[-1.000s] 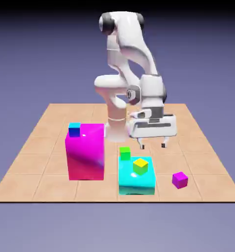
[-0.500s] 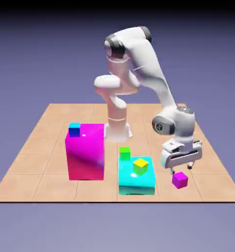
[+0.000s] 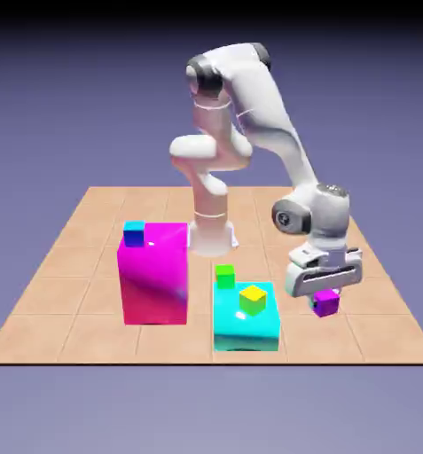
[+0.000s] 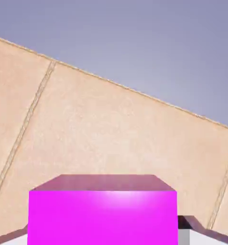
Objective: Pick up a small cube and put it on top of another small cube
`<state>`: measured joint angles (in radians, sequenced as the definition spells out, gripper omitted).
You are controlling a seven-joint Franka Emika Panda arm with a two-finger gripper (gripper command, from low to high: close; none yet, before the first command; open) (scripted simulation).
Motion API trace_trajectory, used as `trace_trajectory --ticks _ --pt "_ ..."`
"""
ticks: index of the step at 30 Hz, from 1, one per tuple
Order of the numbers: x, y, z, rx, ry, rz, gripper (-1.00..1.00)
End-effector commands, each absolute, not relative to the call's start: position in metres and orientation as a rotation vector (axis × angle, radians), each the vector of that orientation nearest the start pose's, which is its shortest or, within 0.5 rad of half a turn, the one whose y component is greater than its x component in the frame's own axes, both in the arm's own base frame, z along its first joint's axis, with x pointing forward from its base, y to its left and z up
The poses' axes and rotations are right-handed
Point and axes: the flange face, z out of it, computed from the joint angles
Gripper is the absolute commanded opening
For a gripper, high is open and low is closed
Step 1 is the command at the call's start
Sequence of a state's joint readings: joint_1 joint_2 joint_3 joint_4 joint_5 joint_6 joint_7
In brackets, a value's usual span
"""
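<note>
Nearest, toward the exterior view's right: the small magenta cube (image 3: 326, 303) sits between the fingers of the two-finger gripper (image 3: 324, 301), apparently raised a little off the tan tiled table (image 3: 73, 239) — the gap beneath it is too slight to be sure. In the hand view the cube (image 4: 102, 213) fills the bottom of the frame, a grey fingertip (image 4: 184, 231) just showing at its right side. I judge the claw clenched on it — a grasp, likely at the start of the lift.

Left of it, the squat cyan block (image 3: 246, 321) carries a small yellow cube (image 3: 253, 299) on top; a small green cube (image 3: 225, 276) stands at its far edge. Either is a likely target, the yellow one closest.

Further left, the tall magenta block (image 3: 153, 275) bears a small blue cube (image 3: 134, 234) at its far left corner.

Beyond, the white arm (image 3: 250, 115) rises from its base near the middle of the table, arches over and drops through a bent wrist, hand pointing down and slightly tilted.
</note>
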<state>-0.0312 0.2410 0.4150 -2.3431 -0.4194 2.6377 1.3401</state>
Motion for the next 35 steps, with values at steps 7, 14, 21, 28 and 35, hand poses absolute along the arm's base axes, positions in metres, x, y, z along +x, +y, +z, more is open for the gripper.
trace_trajectory --ticks 7,14,21,28,35 --pt "0.51 0.055 0.349 -2.731 1.654 -0.316 -1.0" --pt "0.459 -0.084 0.43 -2.209 2.294 -0.27 -1.0" --pt "0.361 -0.175 0.48 -1.536 2.741 -0.155 -1.0" --pt "0.362 -0.179 0.4 -1.53 2.771 -0.15 -1.0" --pt "0.361 -0.174 0.469 -1.53 2.771 -0.15 1.0"
